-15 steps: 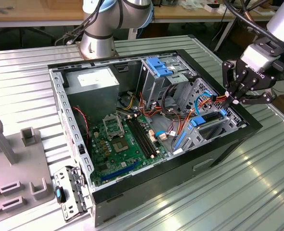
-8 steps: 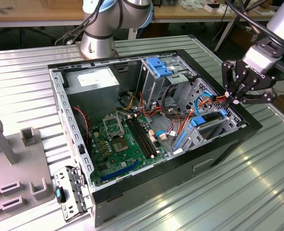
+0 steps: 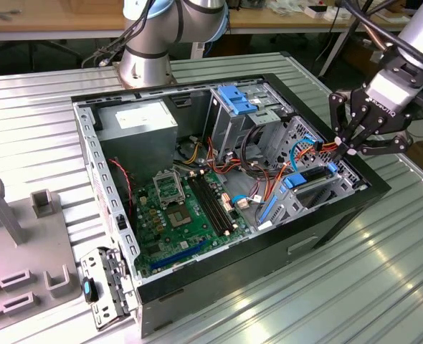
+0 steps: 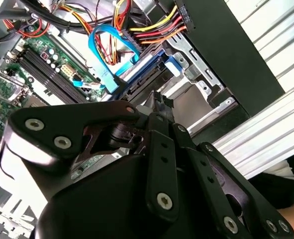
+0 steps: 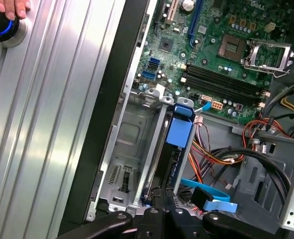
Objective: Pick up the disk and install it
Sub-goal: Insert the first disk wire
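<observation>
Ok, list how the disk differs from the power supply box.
The disk is slim, on edge, blue-trimmed; the power supply box is bulky, flat, white label up. The disk is near the gripper; the power supply box is far from it. Both sit inside the case.

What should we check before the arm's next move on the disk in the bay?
1. Disk standing on edge in the drive bay: ok.
2. Gripper right over the disk's end: ok.
3. Grip on disk: none.
4. Disk fully seated: cannot tell.
5. Blue cable close beside gripper: not ok.
6. Hand away from case, on a button: ok.
</observation>
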### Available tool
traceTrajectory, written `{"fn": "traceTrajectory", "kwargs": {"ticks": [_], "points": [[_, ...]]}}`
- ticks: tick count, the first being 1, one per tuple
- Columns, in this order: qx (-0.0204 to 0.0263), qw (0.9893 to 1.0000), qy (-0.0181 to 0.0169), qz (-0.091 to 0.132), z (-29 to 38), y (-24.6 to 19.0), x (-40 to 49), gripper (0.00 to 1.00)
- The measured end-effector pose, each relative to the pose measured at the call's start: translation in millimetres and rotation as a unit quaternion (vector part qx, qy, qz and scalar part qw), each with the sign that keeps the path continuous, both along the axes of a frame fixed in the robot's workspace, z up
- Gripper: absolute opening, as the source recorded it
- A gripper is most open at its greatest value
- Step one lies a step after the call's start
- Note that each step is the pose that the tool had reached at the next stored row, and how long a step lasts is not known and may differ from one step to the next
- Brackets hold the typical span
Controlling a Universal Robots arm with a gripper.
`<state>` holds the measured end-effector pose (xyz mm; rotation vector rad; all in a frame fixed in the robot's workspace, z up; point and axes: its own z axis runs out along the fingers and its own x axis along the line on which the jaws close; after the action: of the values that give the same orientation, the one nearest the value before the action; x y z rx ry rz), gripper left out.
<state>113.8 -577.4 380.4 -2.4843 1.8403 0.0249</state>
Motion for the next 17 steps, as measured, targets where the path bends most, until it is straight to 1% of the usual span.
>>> {"fn": "traceTrajectory", "kwargs": {"ticks": [7,9,10,14,17], "points": [[0.0000,0.9995,0.0000,0.032,0.0,0.0,1.0,0.11],[0.0000,0.9992,0.0000,0.040,0.0,0.0,1.2,0.11],[0.0000,0.9989,0.0000,0.048,0.0,0.0,1.3,0.11],[0.0000,0.9988,0.0000,0.049,0.1,0.0,1.4,0.11],[0.0000,0.9987,0.0000,0.051,0.9,-0.1,3.2,0.11]]}}
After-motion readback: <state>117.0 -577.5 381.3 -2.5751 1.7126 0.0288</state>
